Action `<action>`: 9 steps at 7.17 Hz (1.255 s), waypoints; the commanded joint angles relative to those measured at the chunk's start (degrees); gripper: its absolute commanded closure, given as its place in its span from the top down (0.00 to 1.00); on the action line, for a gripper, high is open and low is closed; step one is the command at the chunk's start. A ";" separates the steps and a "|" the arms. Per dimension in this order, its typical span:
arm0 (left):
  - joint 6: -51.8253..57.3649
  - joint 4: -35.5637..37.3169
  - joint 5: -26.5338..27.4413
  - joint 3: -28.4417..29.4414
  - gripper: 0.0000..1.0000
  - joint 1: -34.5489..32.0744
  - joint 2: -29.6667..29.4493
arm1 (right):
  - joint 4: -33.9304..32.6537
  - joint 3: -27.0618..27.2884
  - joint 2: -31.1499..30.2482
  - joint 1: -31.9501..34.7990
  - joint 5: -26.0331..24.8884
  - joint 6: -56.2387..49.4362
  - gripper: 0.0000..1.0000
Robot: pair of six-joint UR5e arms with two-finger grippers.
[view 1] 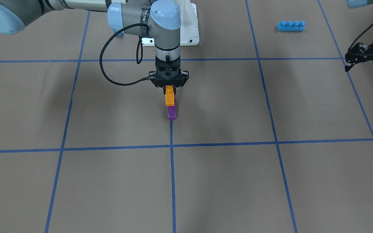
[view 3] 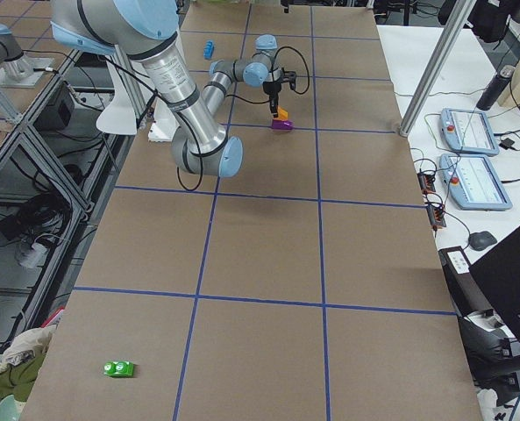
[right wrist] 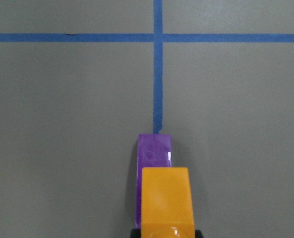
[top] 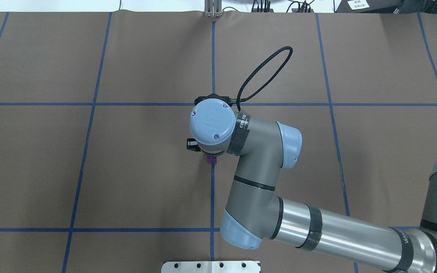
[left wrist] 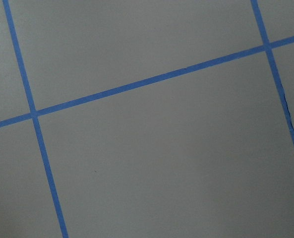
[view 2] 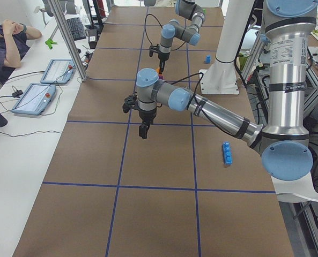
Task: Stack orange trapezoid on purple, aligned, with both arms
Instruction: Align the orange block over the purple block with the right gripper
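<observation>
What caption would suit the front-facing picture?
Right gripper holds the orange trapezoid over the purple; left gripper open, aside.

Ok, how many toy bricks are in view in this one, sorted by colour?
Orange: 1, the orange brick
Purple: 1, the purple brick
Blue: 2, the long blue four-stud brick and the small blue brick
Total: 4

Even, diffuse overhead light, soft broad shadows across the table [view 1: 225, 181] (front view dimmest), slight wrist-view grain.
</observation>
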 commanded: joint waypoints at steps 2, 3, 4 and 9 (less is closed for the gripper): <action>0.00 0.00 0.00 0.00 1.00 0.00 0.00 | 0.07 -0.20 0.04 -0.25 -0.65 -0.01 0.00; 0.00 0.00 0.00 0.00 1.00 0.00 0.00 | 0.07 -0.20 0.04 -0.42 -0.65 -0.01 0.00; 0.00 0.00 0.00 0.00 1.00 0.00 0.00 | 0.07 -0.29 0.04 -0.60 -0.82 -0.01 0.00; 0.00 0.00 0.00 0.00 1.00 0.00 0.00 | 0.07 -0.46 0.73 -0.95 -1.27 -0.18 0.00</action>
